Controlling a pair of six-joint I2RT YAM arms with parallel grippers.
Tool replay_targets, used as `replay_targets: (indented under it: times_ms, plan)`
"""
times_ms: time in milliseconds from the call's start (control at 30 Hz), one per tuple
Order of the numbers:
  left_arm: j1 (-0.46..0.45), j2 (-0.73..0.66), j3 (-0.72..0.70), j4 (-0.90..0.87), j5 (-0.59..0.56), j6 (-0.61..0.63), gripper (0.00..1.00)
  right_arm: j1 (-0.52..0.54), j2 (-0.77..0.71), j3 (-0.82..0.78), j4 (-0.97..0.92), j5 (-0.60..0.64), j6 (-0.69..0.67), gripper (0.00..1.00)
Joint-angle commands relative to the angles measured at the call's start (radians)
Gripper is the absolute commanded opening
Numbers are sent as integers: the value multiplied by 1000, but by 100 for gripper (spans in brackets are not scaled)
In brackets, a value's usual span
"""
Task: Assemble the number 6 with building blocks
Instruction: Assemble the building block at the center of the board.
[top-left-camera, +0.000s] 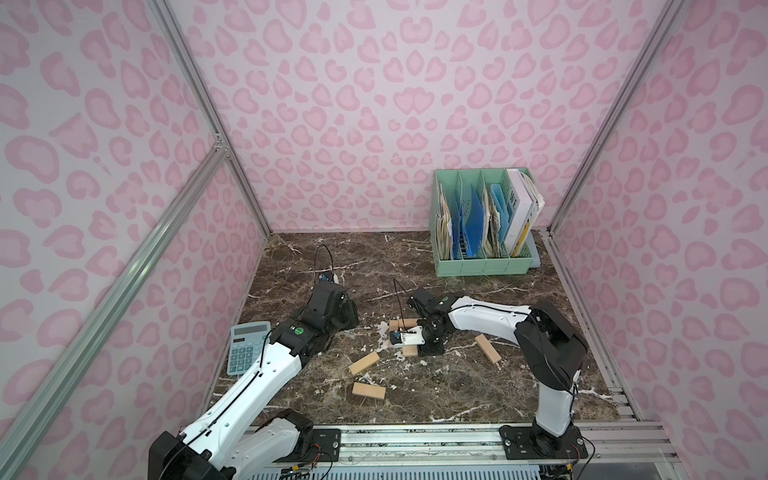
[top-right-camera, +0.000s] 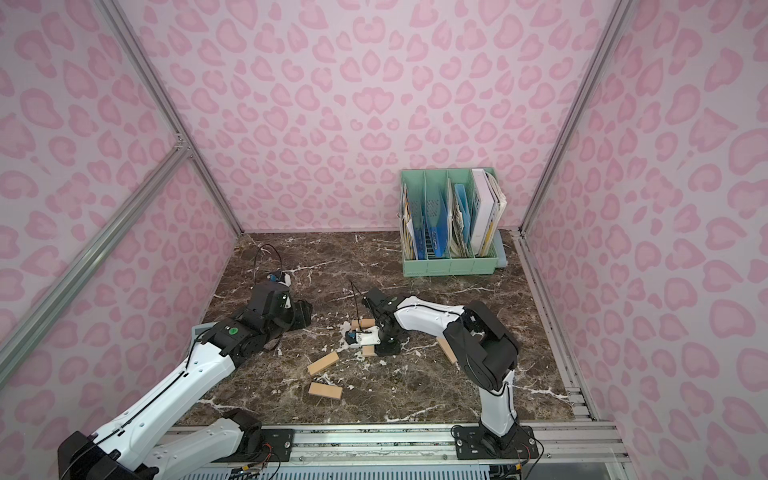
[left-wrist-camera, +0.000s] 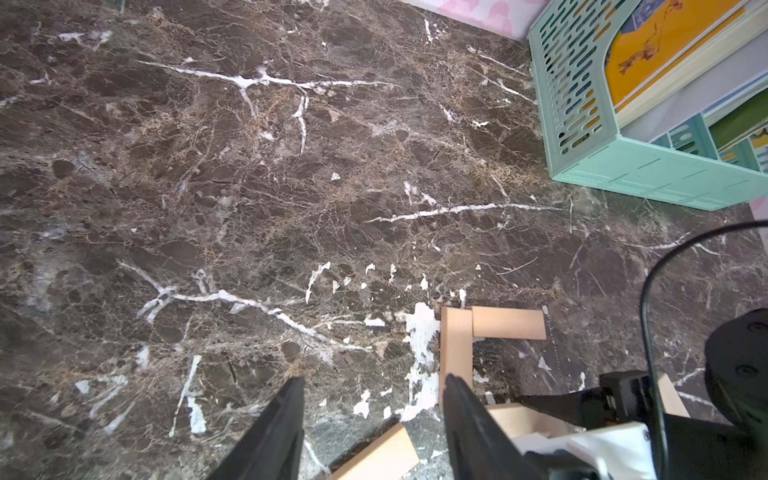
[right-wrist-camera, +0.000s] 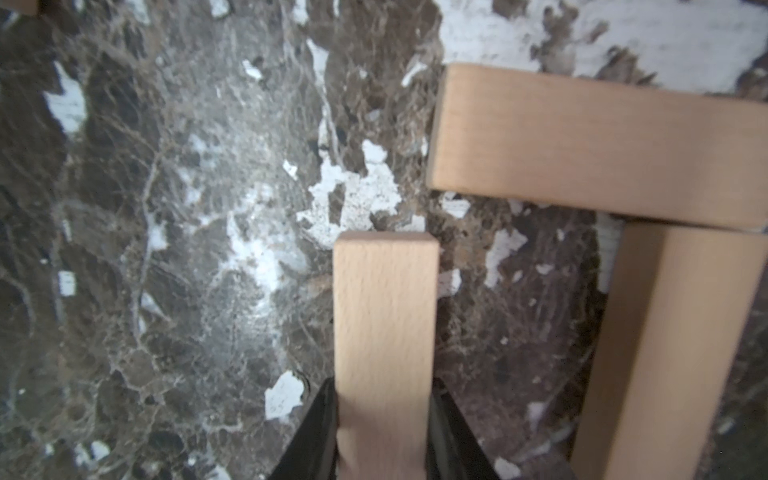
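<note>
The right wrist view shows it best: the right gripper (right-wrist-camera: 383, 390) is clenched on a plank (right-wrist-camera: 386, 316), tip just short of a two-plank corner (right-wrist-camera: 582, 145), mid marble table (top-left-camera: 415, 270). Top views add three loose planks (top-left-camera: 364, 363) (top-left-camera: 368, 390) (top-left-camera: 488, 349). The left gripper (left-wrist-camera: 374, 380) gapes, empty.

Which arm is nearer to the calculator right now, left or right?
Left. The left arm passes right beside the calculator. The right arm is across the table from it, its fingers shut on a plank.
</note>
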Motion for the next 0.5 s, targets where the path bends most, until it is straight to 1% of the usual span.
replay_targets:
  times_ms: [0,467]
  plan:
    - [2,-4,4,-8,0,3,57,3,3,11,-7,-13,17,32]
    - [2,-17,4,-24,2,11,57,14,10,13,0,-19,74,32]
